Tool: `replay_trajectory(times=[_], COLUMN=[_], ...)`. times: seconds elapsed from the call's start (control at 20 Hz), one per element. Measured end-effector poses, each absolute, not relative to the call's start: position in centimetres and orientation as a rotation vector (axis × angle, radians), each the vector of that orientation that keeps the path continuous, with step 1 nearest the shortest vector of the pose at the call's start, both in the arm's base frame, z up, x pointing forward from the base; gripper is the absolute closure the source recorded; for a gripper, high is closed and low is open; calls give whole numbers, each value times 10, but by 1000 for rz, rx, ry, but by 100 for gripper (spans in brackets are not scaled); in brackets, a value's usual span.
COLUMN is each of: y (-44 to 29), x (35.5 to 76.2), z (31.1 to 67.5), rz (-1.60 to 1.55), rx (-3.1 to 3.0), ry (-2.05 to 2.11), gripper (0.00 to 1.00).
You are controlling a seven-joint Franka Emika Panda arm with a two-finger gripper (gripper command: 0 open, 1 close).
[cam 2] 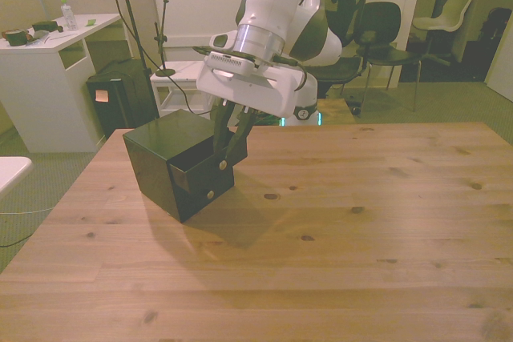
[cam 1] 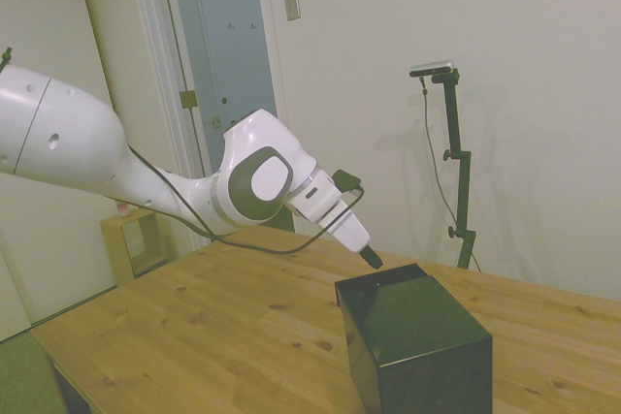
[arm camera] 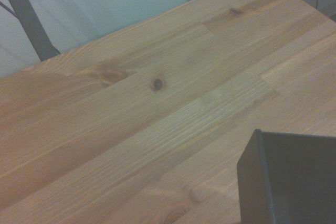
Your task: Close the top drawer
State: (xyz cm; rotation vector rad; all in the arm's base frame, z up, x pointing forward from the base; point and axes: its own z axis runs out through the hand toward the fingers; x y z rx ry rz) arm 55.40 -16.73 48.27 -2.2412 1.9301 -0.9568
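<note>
From the side, the white arm's dark two-finger hand (cam 1: 372, 259) points down at the far upper edge of the small glossy black cube-shaped cabinet (cam 1: 412, 341) on the pale pine bench (cam 1: 194, 327). The drawers face away here, and the fingers merge into 1 dark tip, so their spread cannot be told from this angle.

In the front view, the shallow black top drawer (cam 2: 200, 167) sticks out of the cabinet toward the front view's right, and the hand (cam 2: 230, 148) stands at its open end with fingers slightly apart, pinching nothing. The likely trouble: the cabinet looks light and unanchored, so a push on the drawer could slide or turn the whole box across the bench rather than seat the drawer. A fingertip could also slip over the thin lip and dip inside.

The wrist view shows bench planks and 1 dark drawer corner.

Count: 1 arm, 1 hand, 1 cabinet, 2 drawer fronts with 2 small pale knobs (cam 2: 222, 165).
</note>
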Motion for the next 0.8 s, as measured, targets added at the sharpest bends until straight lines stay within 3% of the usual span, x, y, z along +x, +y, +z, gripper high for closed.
replay_trajectory(times=[0.8], y=[-167], x=[561], z=[468], rz=[-928], rx=[-2198], ry=[1928], gripper=[100])
